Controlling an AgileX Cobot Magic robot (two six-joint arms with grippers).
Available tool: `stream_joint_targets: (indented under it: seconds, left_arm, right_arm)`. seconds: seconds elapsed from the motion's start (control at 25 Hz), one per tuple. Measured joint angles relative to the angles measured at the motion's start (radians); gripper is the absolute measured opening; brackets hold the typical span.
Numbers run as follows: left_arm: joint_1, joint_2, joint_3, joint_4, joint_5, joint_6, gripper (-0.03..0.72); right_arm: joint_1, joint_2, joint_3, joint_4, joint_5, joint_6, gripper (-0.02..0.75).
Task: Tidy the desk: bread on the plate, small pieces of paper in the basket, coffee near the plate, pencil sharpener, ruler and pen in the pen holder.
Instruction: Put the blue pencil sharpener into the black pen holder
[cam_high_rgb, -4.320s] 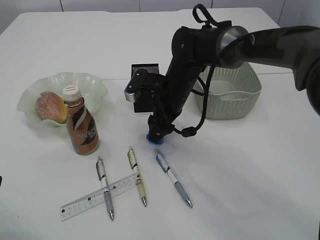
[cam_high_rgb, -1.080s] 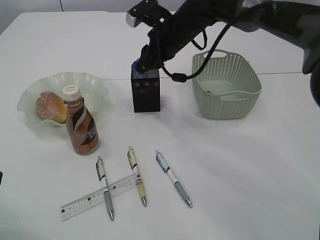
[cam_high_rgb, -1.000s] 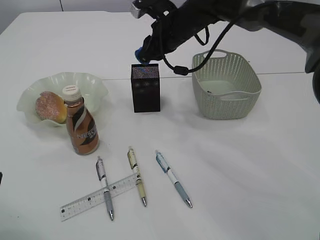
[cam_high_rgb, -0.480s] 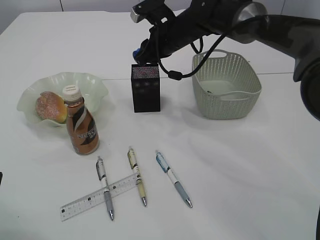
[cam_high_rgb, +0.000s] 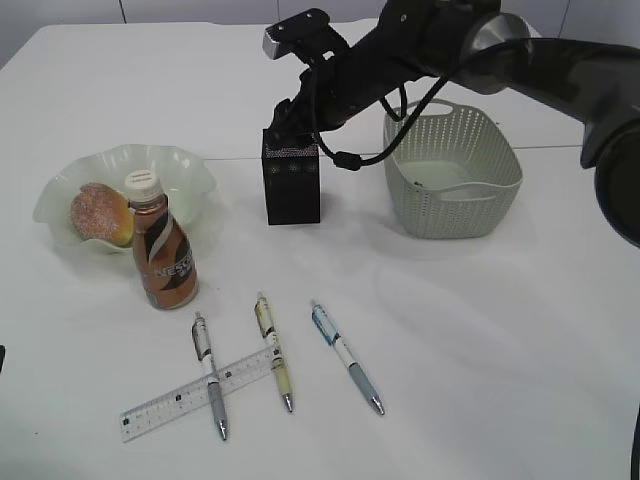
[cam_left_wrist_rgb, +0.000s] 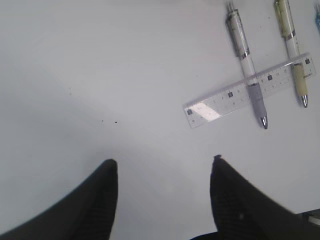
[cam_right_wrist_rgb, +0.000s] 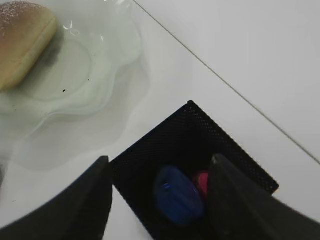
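- One white table carries everything.
- Right gripper hangs over the pen holder, jaws spread, empty; a blue pencil sharpener lies inside, below them.
- Left gripper hovers open; the ruler lies ahead of it, slanting, crossing two pens.

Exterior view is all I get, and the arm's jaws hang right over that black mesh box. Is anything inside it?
Observer: Yes. The right wrist view looks down into the pen holder, and a blue pencil sharpener sits inside.
Operator: Is it alone in there?
Observer: No. A small pink-red thing lies right beside it; I cannot tell what it is.
Operator: Are the jaws holding the sharpener?
Observer: No. The jaws stand wide apart on either side, clear of it.
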Motion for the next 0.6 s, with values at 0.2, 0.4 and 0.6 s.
stream_joint_targets:
  seconds: [0.2,0.4,0.6]
  left_arm:
    - [0.000,0.000,0.000,-0.002,0.011,0.000,0.433]
    - [0.000,0.000,0.000,-0.002,0.015,0.000,0.433]
    - [0.000,0.000,0.000,-0.002,0.017,0.000,0.433]
  right_arm:
    - [0.000,-0.032,0.000,-0.012,0.131,0.102,0.461]
    - [0.039,-0.136,0.000,-0.235,0.343,0.203,0.461]
    - [0.110,-0.186,0.000,-0.369,0.445,0.242,0.461]
